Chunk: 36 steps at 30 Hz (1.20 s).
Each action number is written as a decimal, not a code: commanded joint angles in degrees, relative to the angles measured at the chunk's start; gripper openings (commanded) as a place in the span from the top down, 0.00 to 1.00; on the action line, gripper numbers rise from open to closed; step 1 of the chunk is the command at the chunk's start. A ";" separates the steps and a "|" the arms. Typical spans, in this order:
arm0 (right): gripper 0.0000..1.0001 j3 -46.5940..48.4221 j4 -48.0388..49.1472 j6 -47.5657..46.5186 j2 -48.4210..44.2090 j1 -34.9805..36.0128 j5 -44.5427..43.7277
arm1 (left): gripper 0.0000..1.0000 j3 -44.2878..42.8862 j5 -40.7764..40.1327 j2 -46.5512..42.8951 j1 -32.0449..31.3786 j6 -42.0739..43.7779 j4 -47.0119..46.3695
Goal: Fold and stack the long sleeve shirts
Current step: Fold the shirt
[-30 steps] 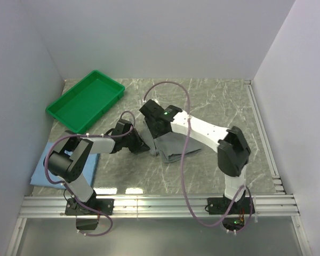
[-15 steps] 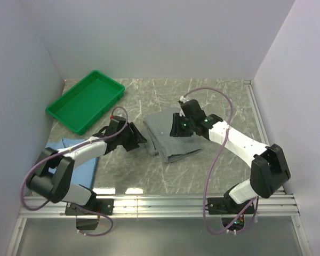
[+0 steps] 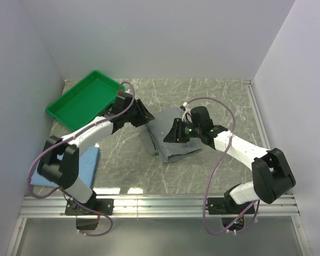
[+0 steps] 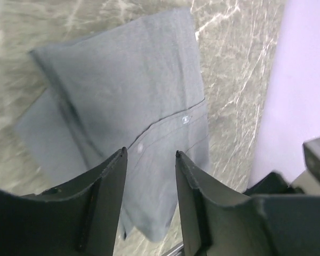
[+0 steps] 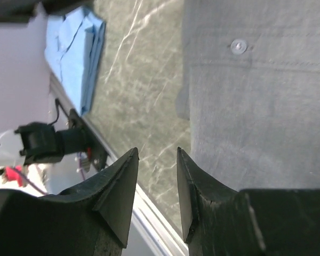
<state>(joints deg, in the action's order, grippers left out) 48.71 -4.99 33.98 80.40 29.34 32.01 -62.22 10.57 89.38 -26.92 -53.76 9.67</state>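
Note:
A grey long sleeve shirt (image 3: 163, 145) lies folded in the middle of the table; its button placket shows in the left wrist view (image 4: 122, 90) and the right wrist view (image 5: 256, 96). The light blue shirt (image 3: 90, 160) lies folded at the front left, partly behind the left arm, and shows in the right wrist view too (image 5: 77, 48). My left gripper (image 3: 145, 118) hovers at the grey shirt's far left corner, open and empty (image 4: 149, 154). My right gripper (image 3: 170, 133) is over the grey shirt's middle, open with nothing between its fingers (image 5: 156, 154).
A green plastic tray (image 3: 69, 109) stands at the back left, just behind the left gripper. The table's metal rail (image 3: 160, 202) runs along the front edge. White walls close the left, back and right sides.
The left gripper has opened and swung from the grey shirt's near left side to its far left corner. The right arm has drawn back to the right, over the shirt's middle.

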 commanded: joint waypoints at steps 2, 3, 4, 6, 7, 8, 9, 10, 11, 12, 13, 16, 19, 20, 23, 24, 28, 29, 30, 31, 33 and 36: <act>0.58 -1.34 7.98 2.15 2.29 -0.60 7.71 | 0.56 -6.59 4.37 7.18 -1.21 0.76 -2.19; 0.58 -1.34 8.42 2.49 3.17 -0.52 9.11 | 0.58 -7.12 4.72 8.34 -1.21 0.67 -2.72; 0.58 -1.42 9.12 2.50 4.05 -0.43 9.38 | 0.59 -7.48 5.68 9.39 -1.21 0.41 -3.34; 0.58 -1.68 9.21 2.15 7.21 -0.51 10.00 | 0.59 -7.83 5.87 12.56 -1.21 -0.03 -4.83; 0.58 -2.12 9.30 2.15 8.36 -0.51 10.70 | 0.60 -7.83 5.95 13.53 -1.21 -0.03 -5.19; 0.58 -2.30 9.21 2.06 10.98 -0.51 11.31 | 0.60 -7.75 5.87 15.80 -1.21 -0.12 -5.45; 0.58 -2.48 9.04 1.80 12.31 -0.43 11.84 | 0.61 -7.66 5.61 16.87 -1.21 -0.12 -5.89; 0.58 -3.17 8.95 1.79 13.54 -0.43 12.81 | 0.62 -7.66 5.43 18.01 -1.21 -0.12 -6.07; 0.58 -3.27 8.43 1.45 15.99 -0.43 13.08 | 0.62 -7.40 4.99 20.11 -1.12 -0.29 -6.33; 0.59 -3.27 7.81 0.57 17.15 -0.51 13.43 | 0.63 -7.31 4.99 21.00 -0.95 -0.21 -6.94; 0.59 -3.62 7.20 0.30 18.29 -0.51 13.86 | 0.63 -7.22 4.81 22.05 -0.86 -0.29 -7.30; 0.58 -3.36 6.84 -0.14 21.90 -0.43 16.76 | 0.64 -7.04 3.67 24.96 -0.33 -0.30 -8.17; 0.59 -2.74 6.58 -0.14 25.06 -0.34 17.73 | 0.64 -7.57 2.70 26.98 0.37 0.14 -8.27; 0.59 -2.65 6.75 -0.14 25.42 -0.25 18.08 | 0.64 -8.35 2.53 27.77 0.72 0.32 -8.00; 0.59 -2.21 6.40 -0.57 24.90 -0.25 18.62 | 0.64 -9.94 2.09 28.13 0.73 1.55 -7.30; 0.60 -2.13 6.23 -0.84 24.11 -0.25 18.18 | 0.63 -10.38 2.09 27.78 0.73 1.99 -7.30; 0.60 0.50 -0.16 -4.44 14.82 -0.60 14.06 | 0.58 -10.56 1.65 23.57 0.73 5.32 -7.47; 0.60 1.03 -1.32 -5.40 13.13 -1.47 13.70 | 0.55 -10.47 1.47 20.95 0.73 5.94 -7.13; 0.60 1.47 -2.03 -5.59 11.46 -2.26 13.78 | 0.53 -10.30 1.30 19.70 0.55 6.47 -6.77; 0.60 2.09 -3.17 -5.76 8.31 -2.97 13.43 | 0.49 -10.38 1.12 18.47 0.46 7.52 -6.25; 0.60 2.36 -4.14 -5.85 5.48 -6.20 13.08 | 0.45 -10.12 0.51 14.52 -0.32 8.66 -4.23; 0.60 1.48 -4.59 -6.12 1.87 -10.95 12.91 | 0.38 -9.15 -0.90 9.50 -2.52 10.86 -1.08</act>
<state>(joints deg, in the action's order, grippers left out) 49.23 -7.20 29.61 85.54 22.81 46.15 -71.44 12.10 106.56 -27.18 -47.20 6.00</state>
